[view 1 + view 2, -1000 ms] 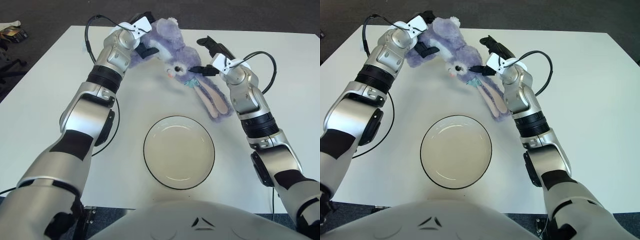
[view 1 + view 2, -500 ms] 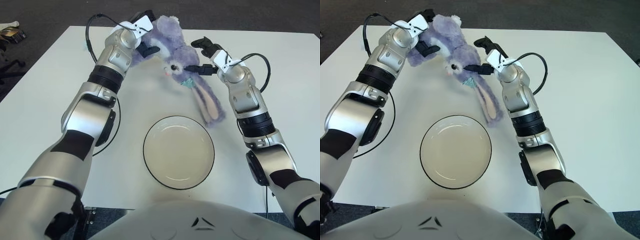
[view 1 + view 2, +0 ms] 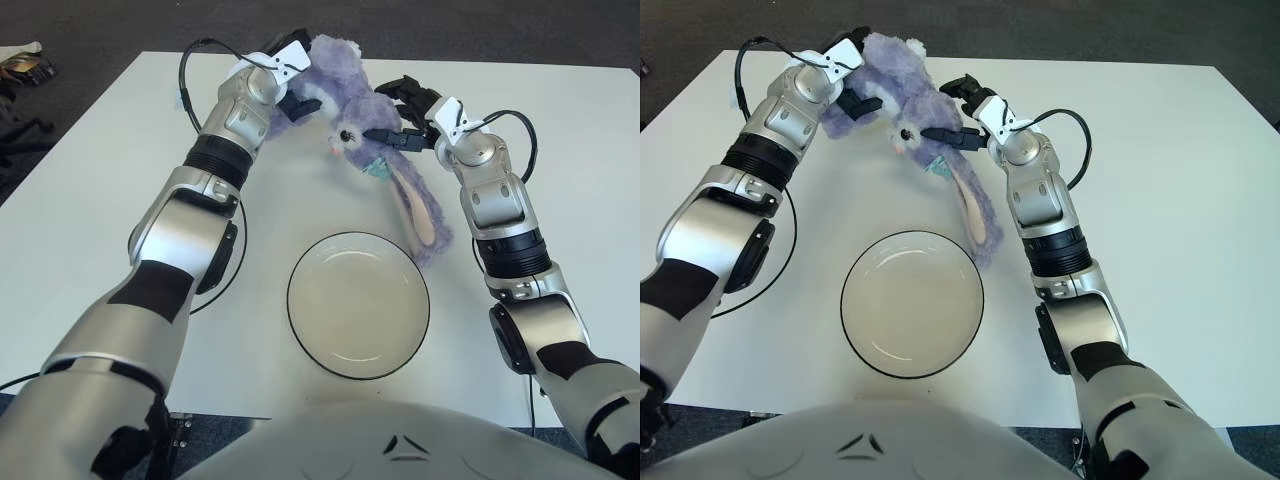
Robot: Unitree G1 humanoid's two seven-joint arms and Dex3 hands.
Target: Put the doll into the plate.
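At the far side of the white bench (image 3: 90, 200), the left hand (image 3: 285, 85) has its fingers curled into the body of the purple plush rabbit (image 3: 350, 105). The right hand (image 3: 405, 115) touches the rabbit's head from the other side. The doll hangs between them, its long ears trailing down toward the right rim of the empty plate (image 3: 358, 304). The plate lies nearer the robot, with nothing between it and the doll.

No legible text, labels, brands or numbers in either view. White tags on both wrists show no readable print. Nothing else bears markings.
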